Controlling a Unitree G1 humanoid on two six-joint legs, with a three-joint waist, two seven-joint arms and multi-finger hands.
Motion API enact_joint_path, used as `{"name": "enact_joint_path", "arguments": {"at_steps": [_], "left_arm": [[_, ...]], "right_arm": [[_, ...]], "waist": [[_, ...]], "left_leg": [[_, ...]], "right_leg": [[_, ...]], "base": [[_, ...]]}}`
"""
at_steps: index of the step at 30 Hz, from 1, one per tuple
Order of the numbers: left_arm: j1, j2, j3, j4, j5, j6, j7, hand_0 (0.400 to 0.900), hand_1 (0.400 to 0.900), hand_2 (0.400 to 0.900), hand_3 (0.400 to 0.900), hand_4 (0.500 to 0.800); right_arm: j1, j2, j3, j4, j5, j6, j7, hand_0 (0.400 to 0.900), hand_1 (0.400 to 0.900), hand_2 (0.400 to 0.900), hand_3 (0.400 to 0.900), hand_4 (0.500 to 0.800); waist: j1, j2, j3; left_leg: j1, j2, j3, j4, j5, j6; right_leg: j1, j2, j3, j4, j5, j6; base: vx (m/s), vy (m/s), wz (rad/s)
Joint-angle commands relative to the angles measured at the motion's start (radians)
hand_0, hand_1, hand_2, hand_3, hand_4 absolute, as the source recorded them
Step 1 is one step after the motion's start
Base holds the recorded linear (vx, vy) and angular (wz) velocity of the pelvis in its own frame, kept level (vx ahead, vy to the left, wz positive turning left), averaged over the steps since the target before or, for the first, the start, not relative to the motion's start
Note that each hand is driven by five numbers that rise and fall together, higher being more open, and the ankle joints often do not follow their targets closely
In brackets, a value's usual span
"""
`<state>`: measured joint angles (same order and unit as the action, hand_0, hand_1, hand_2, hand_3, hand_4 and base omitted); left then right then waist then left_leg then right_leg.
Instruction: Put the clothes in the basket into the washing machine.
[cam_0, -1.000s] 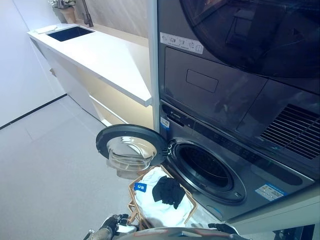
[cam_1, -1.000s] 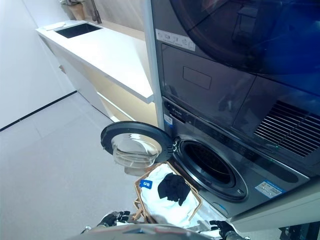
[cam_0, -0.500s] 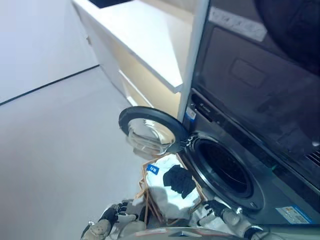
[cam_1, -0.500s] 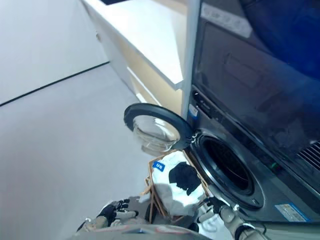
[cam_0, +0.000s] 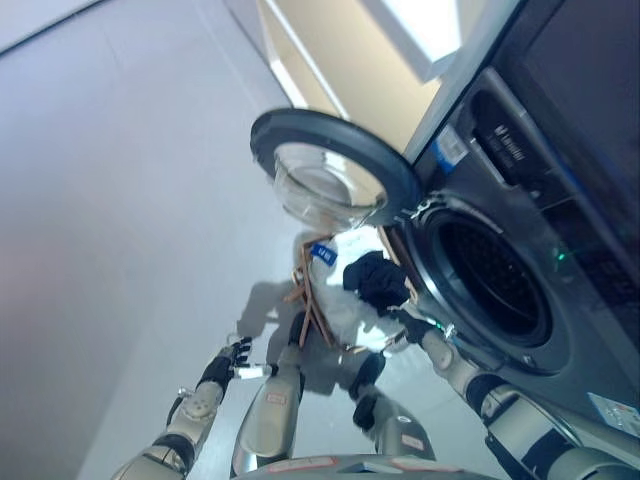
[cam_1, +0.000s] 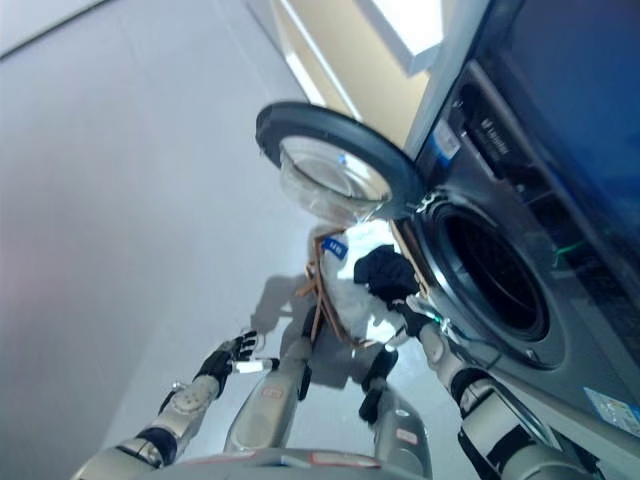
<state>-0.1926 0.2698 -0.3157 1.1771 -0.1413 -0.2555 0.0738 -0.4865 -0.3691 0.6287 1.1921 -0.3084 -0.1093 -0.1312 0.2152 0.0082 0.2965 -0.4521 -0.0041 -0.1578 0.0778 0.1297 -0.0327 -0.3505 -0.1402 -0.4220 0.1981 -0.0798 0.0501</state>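
Observation:
A brown-framed laundry basket (cam_0: 312, 312) stands on the floor in front of the washing machine. It holds white cloth (cam_0: 332, 272) with a black garment (cam_0: 376, 280) lying on top. The washer's round door (cam_0: 331, 168) hangs open to the left, and the dark drum opening (cam_0: 490, 285) is just right of the basket. My right hand (cam_0: 409, 325) is at the basket's right rim, directly below the black garment and close to it. My left hand (cam_1: 236, 351) hovers open over the floor, left of the basket and apart from it.
The grey front of the stacked machine (cam_0: 560, 160) fills the right side. A white counter with pale cabinet fronts (cam_0: 340, 60) runs along the far side, left of the machine. Grey floor (cam_0: 120, 200) spreads to the left.
The camera has tipped down, so the whole scene has shifted. My right hand has reached down to the basket's rim by the black garment. My left hand remains left of the basket.

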Motion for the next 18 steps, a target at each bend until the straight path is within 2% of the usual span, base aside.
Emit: {"name": "enact_joint_path", "arguments": {"at_steps": [1,5,9,13,18], "left_arm": [[0.041,0.048,0.027,-0.051,-0.109,-0.052,0.065,0.900,0.900,0.900,0.900,0.800],[0.031,0.052,0.013,-0.113,-0.159,-0.076,0.080,0.900,0.900,0.900,0.900,0.800],[0.016,0.059,-0.023,-0.171,-0.196,-0.090,0.091,0.900,0.900,0.900,0.900,0.800],[-0.006,0.063,-0.050,-0.220,-0.222,-0.090,0.087,0.900,0.900,0.900,0.900,0.800],[-0.008,0.053,-0.067,-0.288,-0.241,-0.088,0.080,0.900,0.900,0.900,0.900,0.800]], "right_arm": [[-0.048,-0.052,0.043,-0.052,-0.039,-0.007,-0.100,0.900,0.900,0.900,0.900,0.800],[-0.160,-0.093,0.057,-0.012,-0.047,0.007,-0.154,0.900,0.900,0.900,0.900,0.800],[-0.377,-0.177,0.079,0.085,-0.044,0.038,-0.194,0.900,0.900,0.900,0.900,0.800],[-0.573,-0.258,0.115,0.162,-0.046,0.059,-0.196,0.900,0.900,0.900,0.900,0.800],[-0.714,-0.351,0.158,0.210,-0.048,0.067,-0.172,0.900,0.900,0.900,0.900,0.800]], "waist": [[0.025,-0.012,0.025],[0.038,0.014,0.051],[0.059,0.050,0.072],[0.073,0.093,0.087],[0.093,0.153,0.102]], "left_leg": [[-0.079,-0.064,0.025,0.064,-0.066,0.003],[-0.156,-0.071,0.034,0.089,-0.060,-0.001],[-0.221,-0.085,0.041,0.107,-0.053,-0.004],[-0.273,-0.108,0.039,0.128,-0.052,-0.003],[-0.332,-0.135,0.046,0.159,-0.051,0.001]], "right_leg": [[-0.009,-0.052,0.057,0.058,0.023,0.050],[-0.097,-0.067,0.063,0.113,0.014,0.050],[-0.167,-0.080,0.066,0.163,0.005,0.050],[-0.222,-0.095,0.073,0.214,-0.007,0.048],[-0.285,-0.117,0.084,0.275,-0.026,0.045]], "base": [[0.02,0.030,0.04],[-0.03,0.084,-0.04],[-0.02,0.078,0.04],[0.00,0.061,0.10],[0.00,0.077,0.02]]}}
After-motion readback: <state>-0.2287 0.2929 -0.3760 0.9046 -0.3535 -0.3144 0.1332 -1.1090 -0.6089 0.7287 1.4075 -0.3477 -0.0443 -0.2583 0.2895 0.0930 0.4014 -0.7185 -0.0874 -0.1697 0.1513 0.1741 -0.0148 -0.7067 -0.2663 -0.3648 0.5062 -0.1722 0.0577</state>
